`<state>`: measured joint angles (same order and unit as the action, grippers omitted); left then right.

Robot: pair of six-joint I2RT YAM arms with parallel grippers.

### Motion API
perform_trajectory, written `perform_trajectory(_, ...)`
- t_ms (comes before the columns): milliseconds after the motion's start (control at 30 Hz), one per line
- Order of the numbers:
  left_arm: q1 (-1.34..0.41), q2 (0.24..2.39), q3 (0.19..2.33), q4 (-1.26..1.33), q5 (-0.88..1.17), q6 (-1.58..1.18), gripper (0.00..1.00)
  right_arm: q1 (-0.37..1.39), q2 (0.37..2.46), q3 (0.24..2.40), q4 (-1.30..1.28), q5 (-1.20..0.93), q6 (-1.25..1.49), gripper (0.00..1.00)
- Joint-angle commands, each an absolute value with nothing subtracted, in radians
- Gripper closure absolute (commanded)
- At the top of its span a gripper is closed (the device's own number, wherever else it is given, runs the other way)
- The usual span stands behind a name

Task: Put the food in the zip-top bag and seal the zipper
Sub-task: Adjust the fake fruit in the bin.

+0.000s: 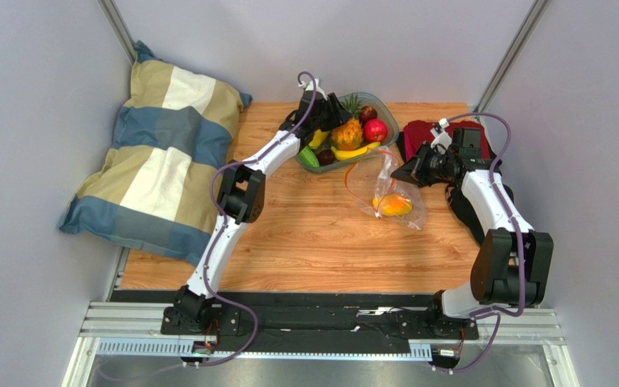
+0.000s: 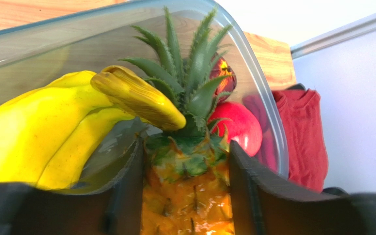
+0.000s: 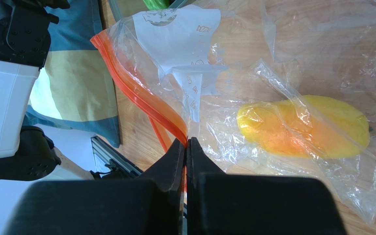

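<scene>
My left gripper is over the grey-green tray, its jaws pressed on both sides of the pineapple, as the left wrist view shows. Yellow bananas, a red fruit, a purple fruit and a green cucumber lie in the tray. My right gripper is shut on the orange-red zipper and holds the mouth of the zip-top bag up. The mango lies inside the bag. The slider is at the front end of the zipper, beside the mango.
A striped pillow lies at the table's left edge. A red cloth lies behind my right gripper, next to the tray. Walls close off the back and both sides.
</scene>
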<state>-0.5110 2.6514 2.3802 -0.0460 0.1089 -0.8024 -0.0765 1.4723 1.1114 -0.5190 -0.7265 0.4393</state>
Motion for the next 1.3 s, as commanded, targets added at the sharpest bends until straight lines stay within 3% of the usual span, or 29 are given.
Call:
perform_trajectory(0,-0.515,2.531,2.359,-0.006,0.132,-0.692,0.7,-0.083,1.482,1.132,-0.505,-0.735,0.425,1.0)
perform_trajectory(100,-0.515,2.499,2.344,-0.006,0.14,-0.661,0.79,-0.083,1.482,1.135,-0.503,-0.735,0.423,1.0)
perform_trajectory(833,-0.483,2.232,2.097,0.003,0.218,-0.423,0.82,-0.083,1.471,1.158,-0.502,-0.741,0.426,1.0)
perform_trajectory(900,-0.476,2.192,2.045,0.005,0.259,-0.405,0.89,-0.083,1.474,1.166,-0.502,-0.742,0.433,1.0)
perform_trajectory(1033,-0.474,2.145,1.994,0.003,0.307,-0.38,0.89,-0.083,1.491,1.187,-0.503,-0.762,0.443,1.0)
perform_trajectory(1267,-0.474,2.158,2.011,-0.253,0.266,-0.247,0.87,-0.083,1.506,1.206,-0.503,-0.787,0.449,1.0)
